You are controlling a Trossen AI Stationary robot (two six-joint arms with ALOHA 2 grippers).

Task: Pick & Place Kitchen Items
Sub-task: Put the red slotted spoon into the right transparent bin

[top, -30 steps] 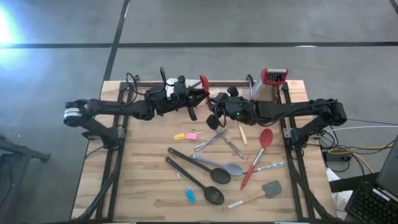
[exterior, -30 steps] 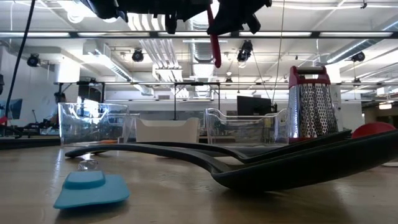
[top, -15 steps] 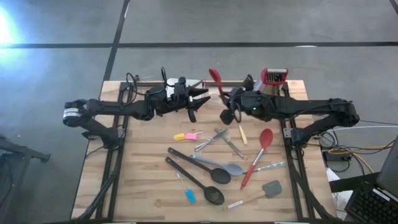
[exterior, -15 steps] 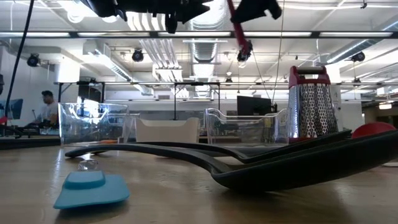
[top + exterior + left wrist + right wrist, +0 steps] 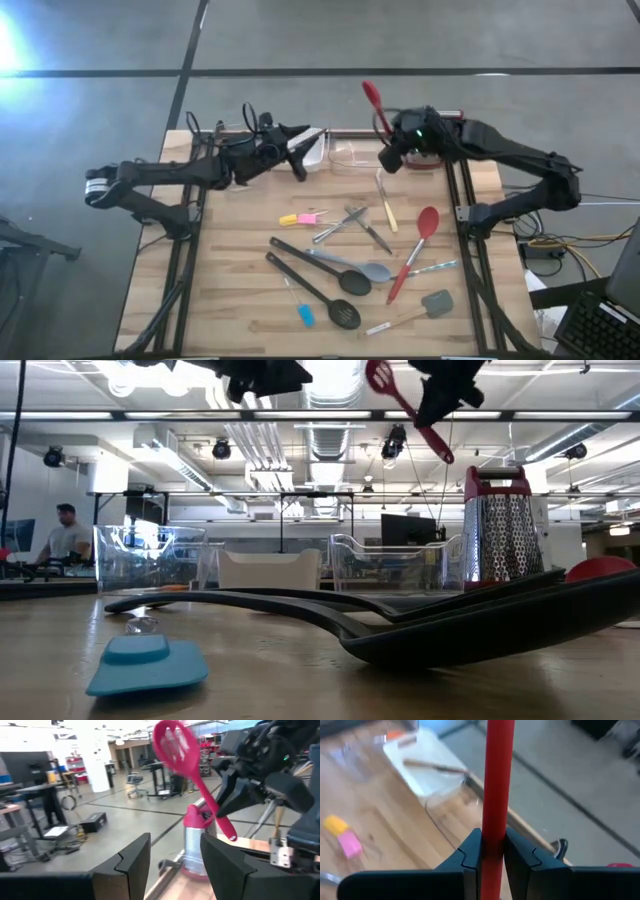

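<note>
The right tool (image 5: 392, 158) grips a red slotted spoon (image 5: 372, 97) aloft at the bench's (image 5: 240, 300) one o'clock, the left tool (image 5: 300, 150) gapes empty at eleven, and most utensils (image 5: 345, 265) remain unsorted mid-bench.

Red spoon (image 5: 499, 780) head beyond right wrist view's edge.

right claw (image 5: 492, 852) | clamped on red handle (image 5: 499, 775) | above wooden table (image 5: 395, 840)
</note>
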